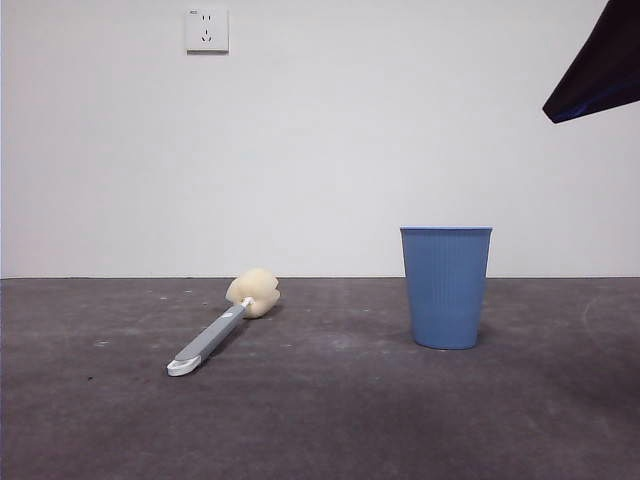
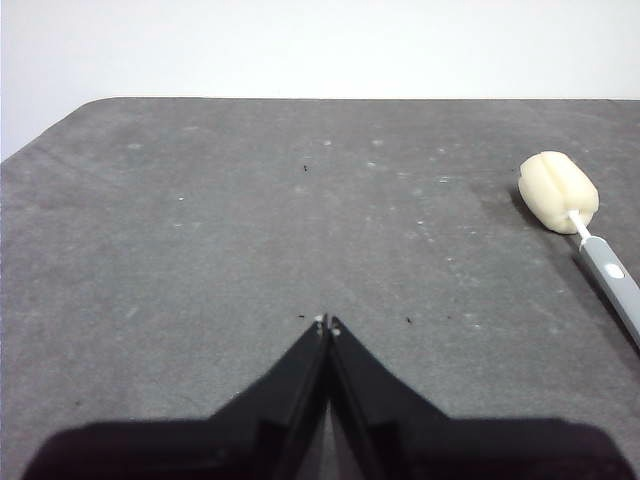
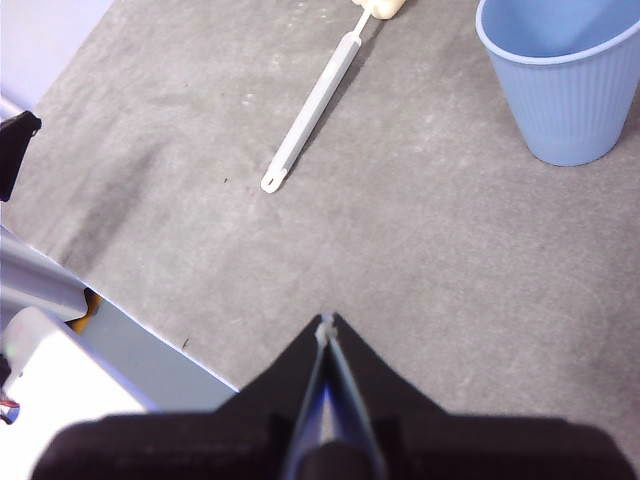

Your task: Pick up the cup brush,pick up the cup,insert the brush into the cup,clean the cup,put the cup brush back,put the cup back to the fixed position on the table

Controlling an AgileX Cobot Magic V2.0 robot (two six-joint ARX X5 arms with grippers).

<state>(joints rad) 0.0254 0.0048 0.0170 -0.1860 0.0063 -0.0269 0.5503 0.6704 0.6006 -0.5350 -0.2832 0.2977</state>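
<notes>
The cup brush (image 1: 222,328) lies flat on the table (image 1: 320,420) left of centre, its cream sponge head toward the wall and its white handle tip toward the camera. It also shows in the left wrist view as the cup brush (image 2: 575,205) and in the right wrist view as the cup brush (image 3: 315,100). The blue ribbed cup (image 1: 446,287) stands upright right of centre, seen also as the cup (image 3: 560,75). My left gripper (image 2: 327,324) is shut and empty above bare table. My right gripper (image 3: 326,328) is shut and empty, high near the table's edge, apart from both things.
A dark arm tip (image 1: 600,70) shows at the front view's top right corner. A white wall socket (image 1: 207,30) sits on the wall behind. The table's edge and pale grey equipment (image 3: 60,330) appear beside the right gripper.
</notes>
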